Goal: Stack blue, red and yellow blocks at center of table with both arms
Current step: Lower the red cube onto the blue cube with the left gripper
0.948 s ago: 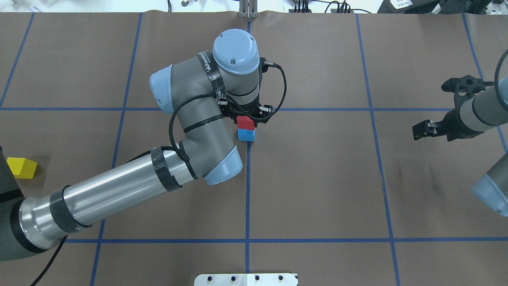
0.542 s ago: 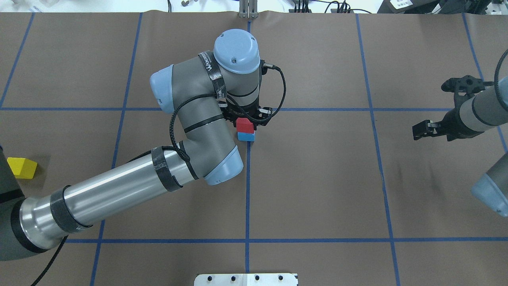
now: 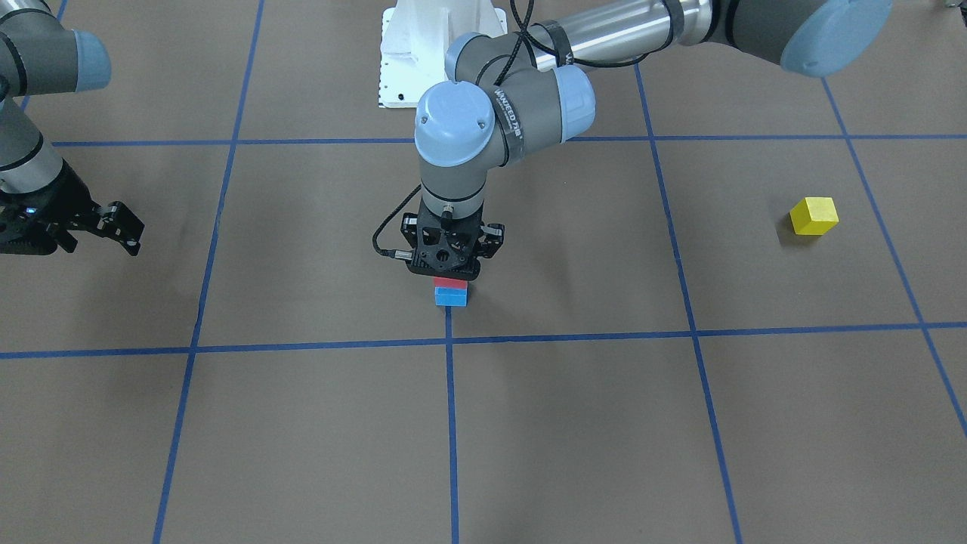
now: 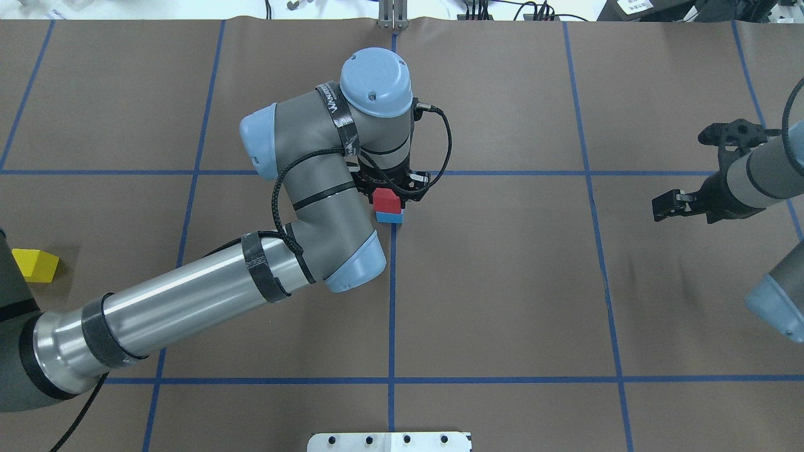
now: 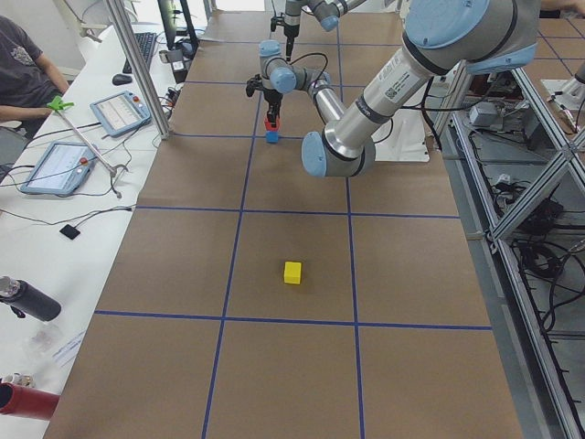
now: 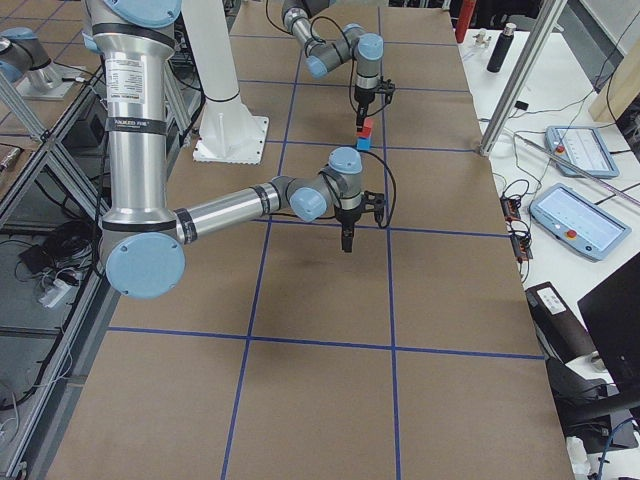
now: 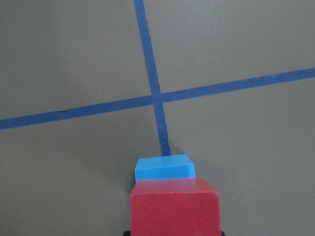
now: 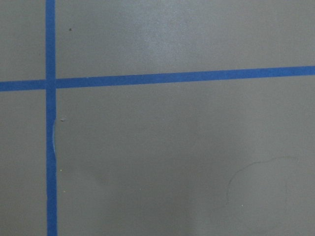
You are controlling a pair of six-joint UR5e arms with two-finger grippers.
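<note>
My left gripper (image 4: 388, 196) is shut on the red block (image 4: 385, 201) and holds it directly over the blue block (image 4: 389, 218), near the central tape crossing. In the front view the red block (image 3: 450, 282) sits right at the blue block's (image 3: 450, 297) top; I cannot tell if they touch. The left wrist view shows the red block (image 7: 173, 206) in front of the blue block (image 7: 164, 168). The yellow block (image 4: 34, 265) lies alone on the left part of the table. My right gripper (image 4: 667, 206) hangs open and empty over the right side.
Blue tape lines (image 4: 392, 301) divide the brown table into squares. The white base plate (image 4: 389, 441) sits at the near middle edge. My left arm's elbow (image 4: 339, 251) reaches over the area left of the stack.
My left gripper has lowered the red block; less of the blue block's side shows below it now. The right arm and the yellow block have not moved.
</note>
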